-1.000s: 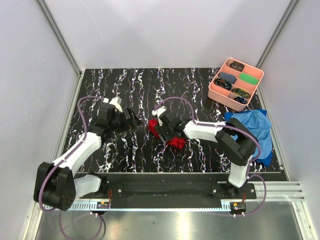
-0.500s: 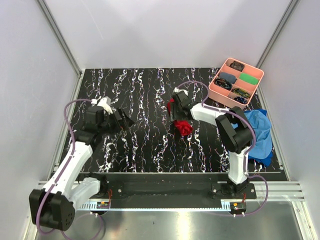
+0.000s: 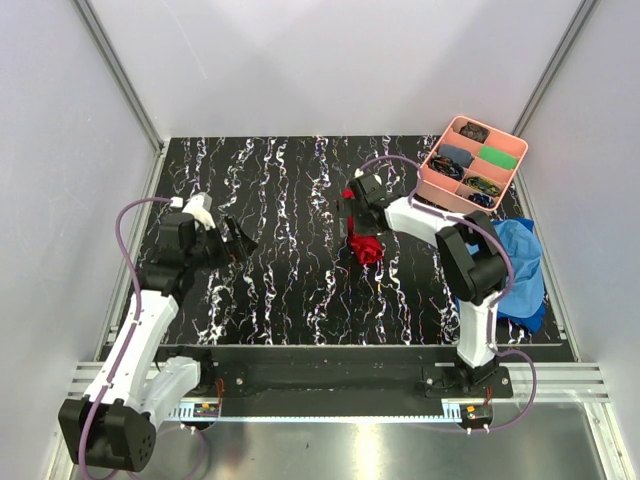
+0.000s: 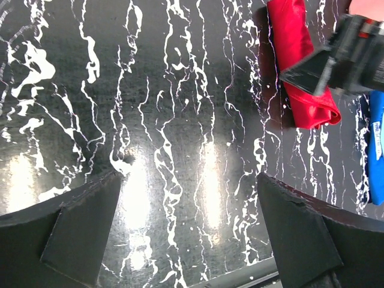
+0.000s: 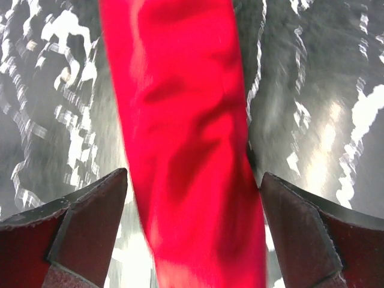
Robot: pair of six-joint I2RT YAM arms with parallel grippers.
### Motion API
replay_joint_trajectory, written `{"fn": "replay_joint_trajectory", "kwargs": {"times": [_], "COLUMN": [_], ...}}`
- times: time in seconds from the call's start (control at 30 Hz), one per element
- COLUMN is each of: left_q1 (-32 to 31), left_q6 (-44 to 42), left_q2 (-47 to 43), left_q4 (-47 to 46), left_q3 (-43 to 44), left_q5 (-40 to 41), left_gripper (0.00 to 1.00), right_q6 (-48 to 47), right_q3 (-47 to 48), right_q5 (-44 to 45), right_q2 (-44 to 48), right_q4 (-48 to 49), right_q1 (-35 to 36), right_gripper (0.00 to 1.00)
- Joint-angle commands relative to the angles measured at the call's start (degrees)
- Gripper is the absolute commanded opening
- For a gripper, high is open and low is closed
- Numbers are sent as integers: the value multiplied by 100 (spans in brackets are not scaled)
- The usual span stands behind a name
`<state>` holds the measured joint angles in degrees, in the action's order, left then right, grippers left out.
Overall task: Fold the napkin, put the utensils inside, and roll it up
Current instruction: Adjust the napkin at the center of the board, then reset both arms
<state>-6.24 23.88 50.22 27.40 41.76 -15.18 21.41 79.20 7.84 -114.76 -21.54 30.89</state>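
Napkin (image 3: 367,250) lies rolled on the table, right of centre; utensils unseen, presumably inside. Right gripper (image 5: 193,174) straddles the roll, fingers spread, grasping nothing; left gripper (image 4: 189,175) released, well apart. Lift straight up, lest the roll unwind.

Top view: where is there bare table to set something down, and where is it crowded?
Free: the stretch between left pincer and napkin, plus the far-left corner. Crowded: the right, with pink tray, blue cloth, right pincer.
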Motion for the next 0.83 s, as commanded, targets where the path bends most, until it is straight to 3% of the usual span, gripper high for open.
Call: {"fn": "replay_joint_trajectory", "kwargs": {"times": [0.0,0.17,0.37,0.43,0.57,0.8], "left_q1": [79,97,97,97,88,88], "left_q6": [-436,-779,-779,-771,-701,-674], "left_q2": [-275,-609,-1504,-1646,-1857,-1945], "left_q4": [-121,-199,-481,-499,-586,-630], "left_q3": [412,386,96,43,-36,-28], "left_q5": [-108,-20,189,296,507,621], "left_gripper": [99,99,99,99,99,99], "right_q6": [-260,-602,-954,-998,-963,-954], "right_q3": [-1,-790,-3136,-3813,-4578,-4888], "right_q5": [-230,-511,-38,208,420,588], "right_q2": [1279,2965,5233,5830,6448,6862], "right_q4": [-254,612,2370,2523,2576,2602], "right_q1": [-22,-31,-31,-40,-40,-48], "right_gripper": [100,99,100,100,100,100]}}
